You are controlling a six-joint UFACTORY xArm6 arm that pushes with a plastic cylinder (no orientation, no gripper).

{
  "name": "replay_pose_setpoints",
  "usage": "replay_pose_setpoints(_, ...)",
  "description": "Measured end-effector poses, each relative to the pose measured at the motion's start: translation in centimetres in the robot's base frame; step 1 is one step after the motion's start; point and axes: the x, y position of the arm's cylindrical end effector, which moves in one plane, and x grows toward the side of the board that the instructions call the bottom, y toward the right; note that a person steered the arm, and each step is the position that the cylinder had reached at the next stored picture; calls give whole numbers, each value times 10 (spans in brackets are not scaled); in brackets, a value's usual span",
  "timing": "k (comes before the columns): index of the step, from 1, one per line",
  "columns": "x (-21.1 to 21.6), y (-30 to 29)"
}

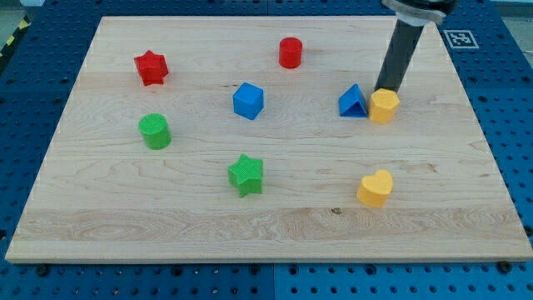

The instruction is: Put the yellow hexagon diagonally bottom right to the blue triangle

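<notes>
The blue triangle (353, 102) sits on the view's right part of the wooden counter (100, 208). The yellow hexagon (384, 107) is just beside it on the right, about level with it. So the job looks only partly done: the hexagon needs to go lower, toward the view's bottom right. The dark rod leans down from the top, and its tip (386, 88) touches the hexagon's top edge. This end effector has nothing to hold with; it only pushes.
</notes>
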Motion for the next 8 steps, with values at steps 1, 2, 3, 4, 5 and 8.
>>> replay_pose_setpoints(1, 18, -27)
replay_pose_setpoints(2, 41, -57)
replay_pose_setpoints(3, 61, -53)
replay_pose_setpoints(4, 54, -45)
replay_pose_setpoints(5, 32, -45)
replay_pose_setpoints(8, 66, -13)
